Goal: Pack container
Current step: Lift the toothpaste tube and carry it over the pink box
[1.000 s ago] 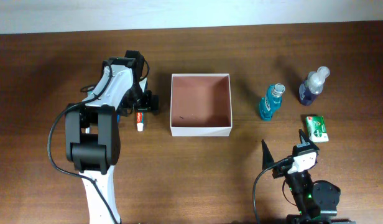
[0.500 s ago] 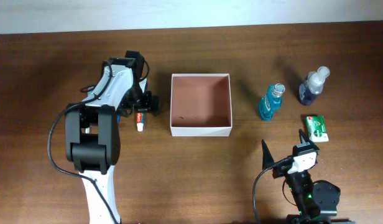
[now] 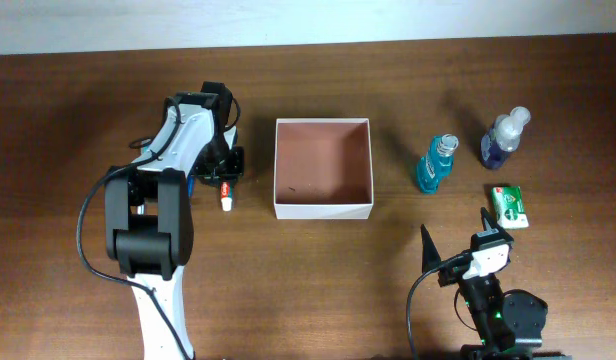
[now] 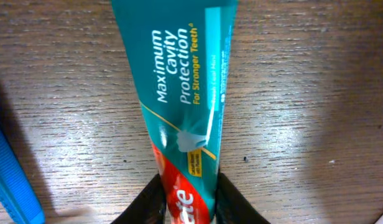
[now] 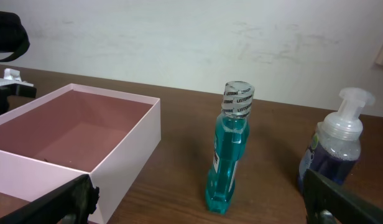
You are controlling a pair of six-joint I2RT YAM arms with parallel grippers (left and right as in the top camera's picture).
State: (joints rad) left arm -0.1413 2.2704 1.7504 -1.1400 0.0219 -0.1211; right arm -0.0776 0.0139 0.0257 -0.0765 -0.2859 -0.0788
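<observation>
At left, the left gripper [image 3: 226,180] pinches a toothpaste tube [image 4: 185,93] on the table [image 3: 78,100], just right at mid-table sits the square, shallow, white-walled container [image 3: 323,210], its pinkish-brown floor showing only dark specks, and the right gripper [image 3: 455,232], near right, stands spread.

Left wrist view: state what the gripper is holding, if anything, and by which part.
The left gripper pinches the toothpaste tube by its two sides, at the red-printed stretch; the tube lies on the table.
</observation>
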